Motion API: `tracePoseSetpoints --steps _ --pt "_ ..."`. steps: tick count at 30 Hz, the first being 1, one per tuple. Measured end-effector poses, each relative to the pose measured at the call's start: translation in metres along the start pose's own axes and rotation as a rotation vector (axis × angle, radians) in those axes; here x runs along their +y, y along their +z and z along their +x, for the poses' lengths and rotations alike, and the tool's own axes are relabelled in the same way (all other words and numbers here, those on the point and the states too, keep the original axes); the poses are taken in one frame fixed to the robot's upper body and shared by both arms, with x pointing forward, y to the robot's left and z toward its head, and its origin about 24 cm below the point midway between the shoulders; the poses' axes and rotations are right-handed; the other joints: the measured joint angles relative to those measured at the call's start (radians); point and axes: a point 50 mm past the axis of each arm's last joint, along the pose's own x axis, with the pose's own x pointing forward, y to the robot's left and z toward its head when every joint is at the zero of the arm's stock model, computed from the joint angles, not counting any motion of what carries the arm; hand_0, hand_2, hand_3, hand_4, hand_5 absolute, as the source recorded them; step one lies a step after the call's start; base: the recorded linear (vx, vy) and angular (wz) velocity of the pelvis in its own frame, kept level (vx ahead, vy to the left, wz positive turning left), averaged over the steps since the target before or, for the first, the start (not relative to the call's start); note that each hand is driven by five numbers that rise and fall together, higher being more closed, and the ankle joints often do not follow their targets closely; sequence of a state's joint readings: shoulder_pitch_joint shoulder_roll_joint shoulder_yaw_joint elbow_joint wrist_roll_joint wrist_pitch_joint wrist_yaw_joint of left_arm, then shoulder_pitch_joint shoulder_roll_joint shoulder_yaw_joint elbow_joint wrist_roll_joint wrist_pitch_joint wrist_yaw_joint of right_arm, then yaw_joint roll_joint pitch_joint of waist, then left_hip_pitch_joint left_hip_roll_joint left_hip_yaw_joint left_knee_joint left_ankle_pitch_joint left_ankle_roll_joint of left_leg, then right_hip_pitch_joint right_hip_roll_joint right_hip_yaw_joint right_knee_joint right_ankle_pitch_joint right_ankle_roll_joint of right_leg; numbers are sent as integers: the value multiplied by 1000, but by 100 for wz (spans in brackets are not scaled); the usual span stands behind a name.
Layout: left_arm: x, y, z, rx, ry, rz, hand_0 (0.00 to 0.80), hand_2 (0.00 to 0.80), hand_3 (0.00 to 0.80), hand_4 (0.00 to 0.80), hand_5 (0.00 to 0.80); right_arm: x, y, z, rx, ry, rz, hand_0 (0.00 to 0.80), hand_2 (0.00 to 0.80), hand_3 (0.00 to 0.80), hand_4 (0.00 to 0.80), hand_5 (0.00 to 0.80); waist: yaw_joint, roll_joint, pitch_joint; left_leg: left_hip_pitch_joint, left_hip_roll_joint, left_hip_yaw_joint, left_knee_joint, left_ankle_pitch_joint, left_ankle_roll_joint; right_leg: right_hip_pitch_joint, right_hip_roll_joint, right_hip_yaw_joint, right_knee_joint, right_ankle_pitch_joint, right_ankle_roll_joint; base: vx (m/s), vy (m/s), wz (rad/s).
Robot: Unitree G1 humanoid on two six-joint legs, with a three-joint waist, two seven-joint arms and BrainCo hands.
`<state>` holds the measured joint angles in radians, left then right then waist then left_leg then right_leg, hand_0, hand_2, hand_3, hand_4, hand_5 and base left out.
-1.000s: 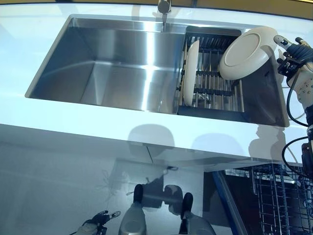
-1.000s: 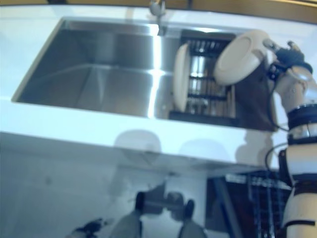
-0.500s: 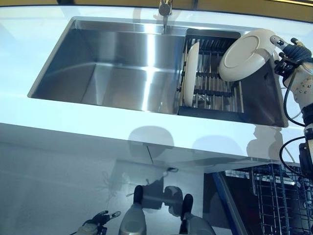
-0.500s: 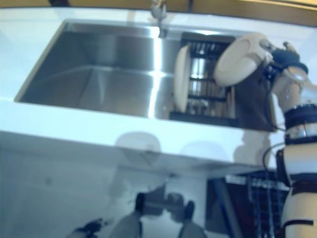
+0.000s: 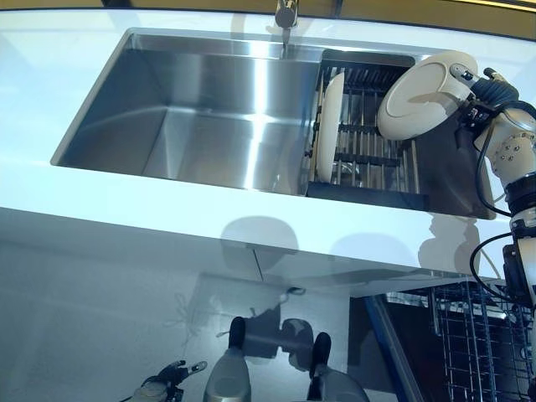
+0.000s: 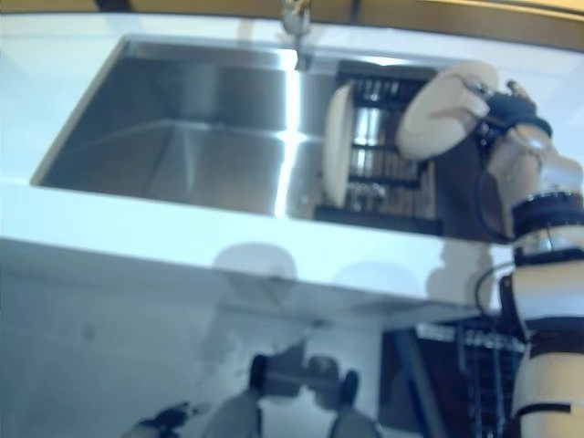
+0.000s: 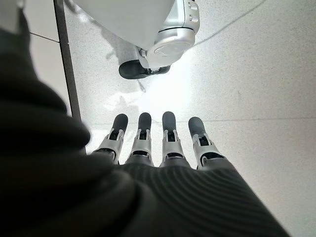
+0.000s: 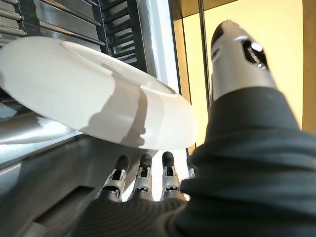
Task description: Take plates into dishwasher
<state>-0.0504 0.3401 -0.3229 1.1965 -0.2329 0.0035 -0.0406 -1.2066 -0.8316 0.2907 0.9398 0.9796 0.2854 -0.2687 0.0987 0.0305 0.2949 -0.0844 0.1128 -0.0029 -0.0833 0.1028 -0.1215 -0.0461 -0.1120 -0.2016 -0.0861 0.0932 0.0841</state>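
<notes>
The left hand hung low near the floor, far from the sink, and its fingers were straight and held nothing. Above it ran the white counter, and set into the counter was a big shiny steel sink with a faucet at its back edge. On the right side of the sink sat a dark dish rack. One white plate stood on its edge in the left part of the rack. Further right, a second white plate was up in the air over the rack, tilted, with its round face turned toward the sink. The right hand held that plate by its right rim, with the fingers under it and the thumb up beside the edge. Below the counter on the right, the wire dishwasher rack was pulled out, well apart from both plates.
</notes>
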Motion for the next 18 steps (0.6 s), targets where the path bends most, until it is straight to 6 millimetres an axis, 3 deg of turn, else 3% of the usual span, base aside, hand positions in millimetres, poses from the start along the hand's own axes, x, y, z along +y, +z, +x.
tracePoseSetpoints --steps 13,14,16,17,18 --pt "-3 2 0 -18 -9 -41 0 0 0 0 0 8 -9 0 52 42 6 0 0 0 0 0 1 1 0 -17 -2 -1 0 3 1 -15 -2 -1 0 1 1 0 0 0" --pt "-4 2 0 -19 -11 -41 0 0 0 0 0 9 -10 0 54 49 7 69 69 69 69 69 1 1 0 -17 -2 -1 0 3 1 -15 -2 -2 0 1 1 0 0 0" --pt "-4 2 0 -21 -11 -41 0 0 0 0 0 11 -11 0 58 67 9 502 502 502 502 502 2 1 0 -17 -3 -1 0 3 1 -15 -3 -2 0 1 1 0 0 0" --pt "-4 2 0 -22 -12 -41 0 0 0 0 0 13 -12 0 60 74 10 784 784 784 784 784 2 2 1 -17 -3 -2 0 3 1 -15 -3 -3 0 1 1 0 0 0" --pt "-4 2 0 -24 -12 -42 0 0 0 0 0 14 -13 0 63 79 11 800 800 800 800 800 2 3 2 -18 -3 -2 0 3 1 -15 -3 -3 0 1 1 0 0 0"
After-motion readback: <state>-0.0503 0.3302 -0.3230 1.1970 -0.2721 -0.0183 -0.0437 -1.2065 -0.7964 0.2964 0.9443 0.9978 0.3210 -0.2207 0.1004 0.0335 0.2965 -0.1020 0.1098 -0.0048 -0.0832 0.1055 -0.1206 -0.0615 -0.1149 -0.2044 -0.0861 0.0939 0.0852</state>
